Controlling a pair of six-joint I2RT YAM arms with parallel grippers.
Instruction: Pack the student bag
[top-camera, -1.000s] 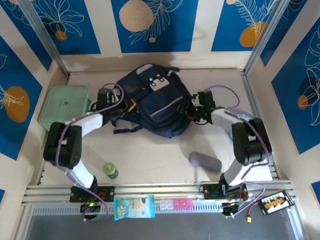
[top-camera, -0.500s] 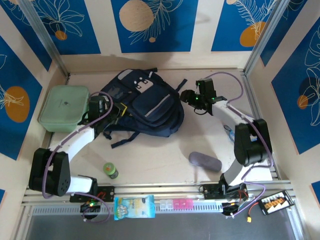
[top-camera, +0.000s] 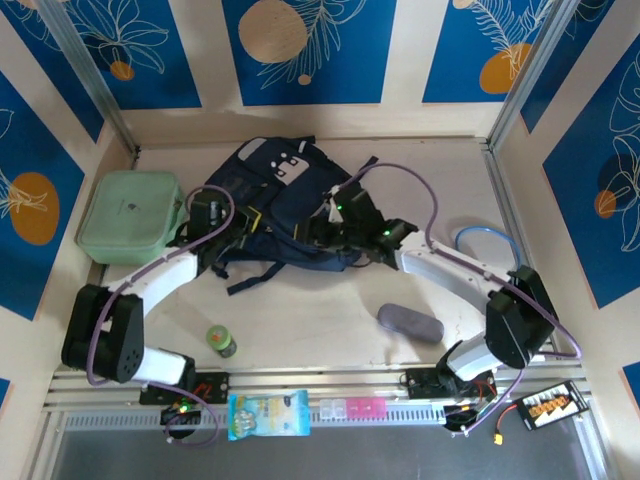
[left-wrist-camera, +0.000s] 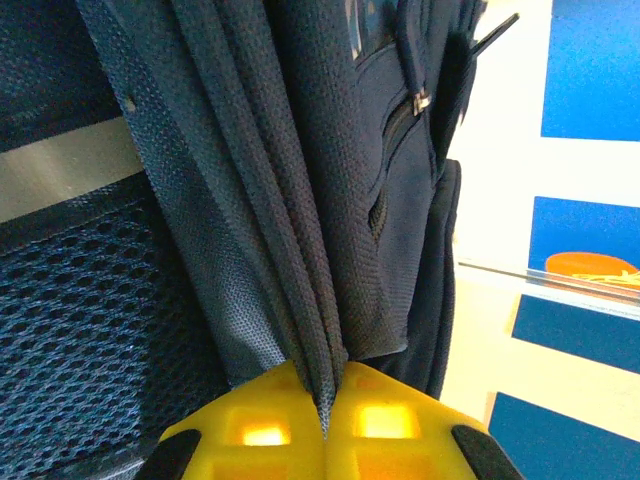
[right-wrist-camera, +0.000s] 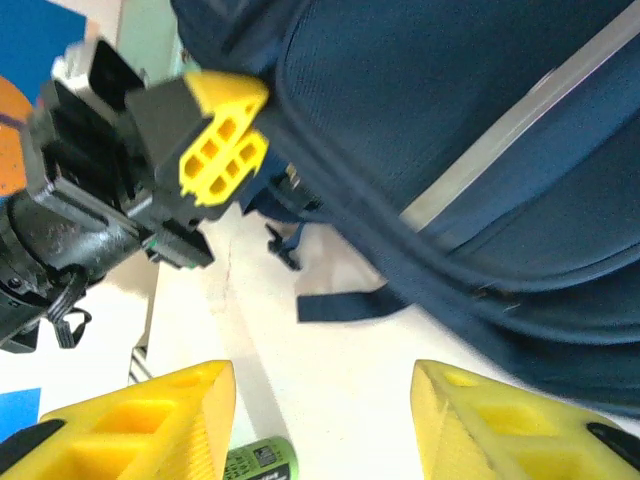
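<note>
Clearly, the left tool is pinched tight on a fold of the student bag, at its left edge. The bag sits on the table. At its near edge, the right tool is half open, gripping nothing.

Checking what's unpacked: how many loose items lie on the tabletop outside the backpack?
4: mint green case far left, green bottle near left, grey pouch near right, blue loop far right. More may hide under the backpack.
</note>
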